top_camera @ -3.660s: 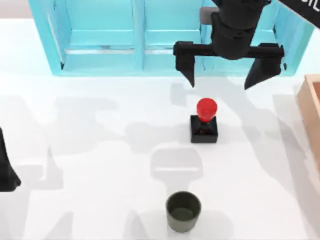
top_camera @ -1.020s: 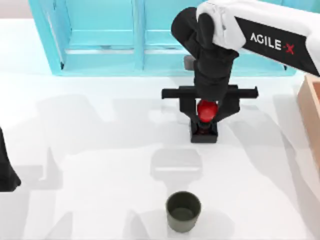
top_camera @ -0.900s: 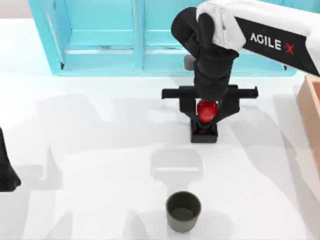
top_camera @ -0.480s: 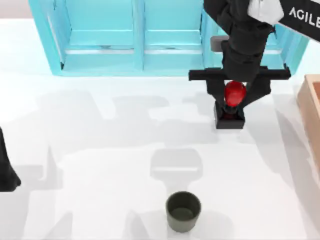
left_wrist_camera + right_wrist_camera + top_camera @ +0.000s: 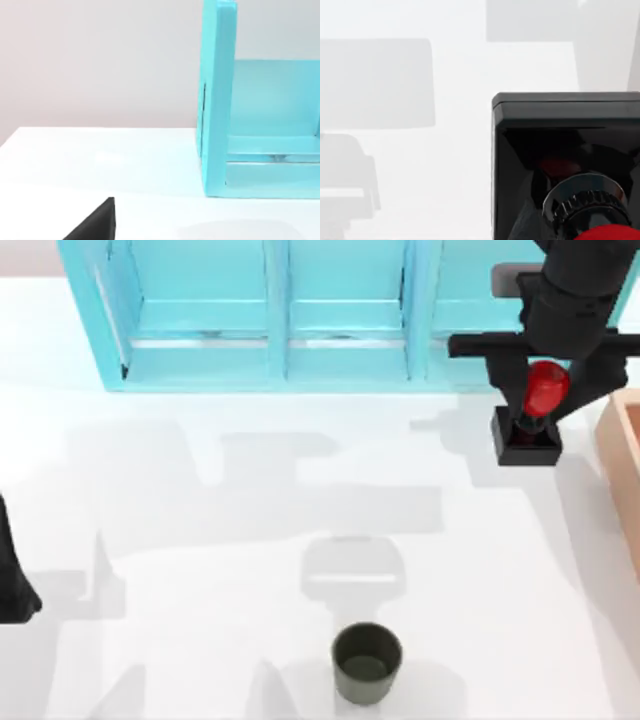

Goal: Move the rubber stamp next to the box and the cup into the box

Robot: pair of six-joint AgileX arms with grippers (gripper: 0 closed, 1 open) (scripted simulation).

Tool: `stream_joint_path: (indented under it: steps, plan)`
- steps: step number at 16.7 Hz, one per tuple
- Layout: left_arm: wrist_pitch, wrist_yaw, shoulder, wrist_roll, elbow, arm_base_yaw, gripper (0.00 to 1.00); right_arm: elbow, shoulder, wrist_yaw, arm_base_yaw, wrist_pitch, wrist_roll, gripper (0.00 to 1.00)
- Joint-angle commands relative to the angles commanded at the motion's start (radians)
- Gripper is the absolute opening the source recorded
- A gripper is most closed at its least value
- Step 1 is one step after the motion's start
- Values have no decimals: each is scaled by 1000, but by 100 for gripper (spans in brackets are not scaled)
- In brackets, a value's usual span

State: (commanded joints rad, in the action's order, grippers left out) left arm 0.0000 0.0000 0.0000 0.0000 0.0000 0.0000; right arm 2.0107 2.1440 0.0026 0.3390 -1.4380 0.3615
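My right gripper [image 5: 543,400] is shut on the red knob of the rubber stamp [image 5: 527,438], whose black square base hangs below the fingers. It is at the table's back right, just left of the box [image 5: 626,455], a tan wooden rim at the right edge. In the right wrist view the stamp's black base [image 5: 560,145] shows close up, with the red knob at the picture's edge. The cup [image 5: 367,663], olive-grey and upright, stands alone near the front edge. My left gripper [image 5: 12,585] is parked at the far left.
A big turquoise shelved cabinet [image 5: 300,310] runs along the back of the table, right behind the right arm; its side wall [image 5: 217,100] shows in the left wrist view. White tabletop lies between the cup and the box.
The right gripper closed on the stamp's knob near the table's middle and carried it right and back, close to the box. The cup and left arm have not moved.
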Motion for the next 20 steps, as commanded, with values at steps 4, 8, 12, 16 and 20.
stream_joint_path:
  steps: [4, 8, 12, 16, 20]
  plan:
    - [0, 0, 0, 0, 0, 0, 100, -36, -25, 2, 9, 2, 10, 0]
    - [0, 0, 0, 0, 0, 0, 100, -214, -173, 4, 37, 16, 31, 0]
    - [0, 0, 0, 0, 0, 0, 100, -438, -384, 2, 74, 44, 62, 0]
    - [0, 0, 0, 0, 0, 0, 100, -651, -578, 4, 106, 66, 93, 0]
    - [0, 0, 0, 0, 0, 0, 100, -712, -633, 2, 115, 73, 104, 0]
